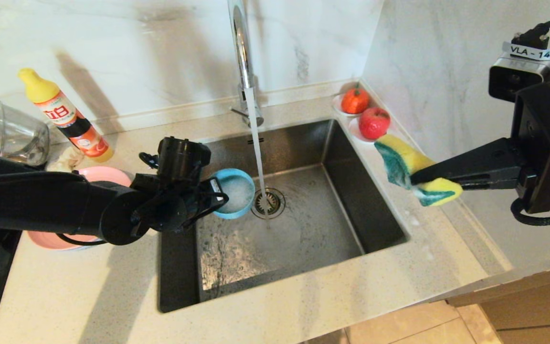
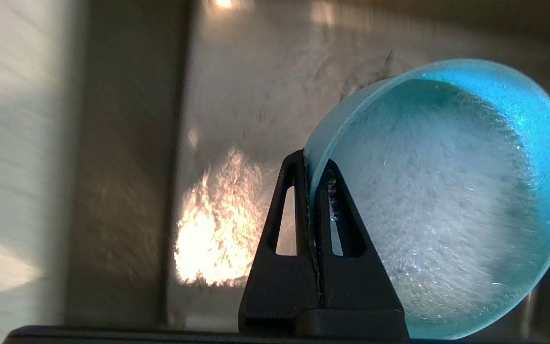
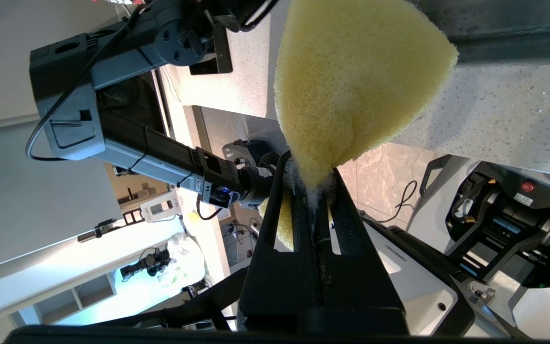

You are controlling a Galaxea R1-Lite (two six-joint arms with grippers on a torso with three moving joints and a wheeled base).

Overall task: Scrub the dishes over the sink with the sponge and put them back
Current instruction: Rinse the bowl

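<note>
small round teal-blue bowl [image 1: 233,193], sudsy inside and tilted, sits mid-frame over the square stainless-steel sink [image 1: 303,205] beside the running stream, its rim pinched by the clamped left gripper [image 1: 212,195]. at right, the right gripper [image 1: 416,179] squeezes the folded yellow-and-green sponge [image 1: 411,167] above the speckled counter [image 1: 447,239].

Marble kitchen corner with a pale stone worktop

White veined marble walls [image 1: 127,43] are meeting at a corner and catching soft shadows, a speckled beige countertop [image 1: 275,310] is running beneath them, and tan floor tiles [image 1: 418,329] are showing beside a wooden cabinet front [image 1: 533,301].
</note>
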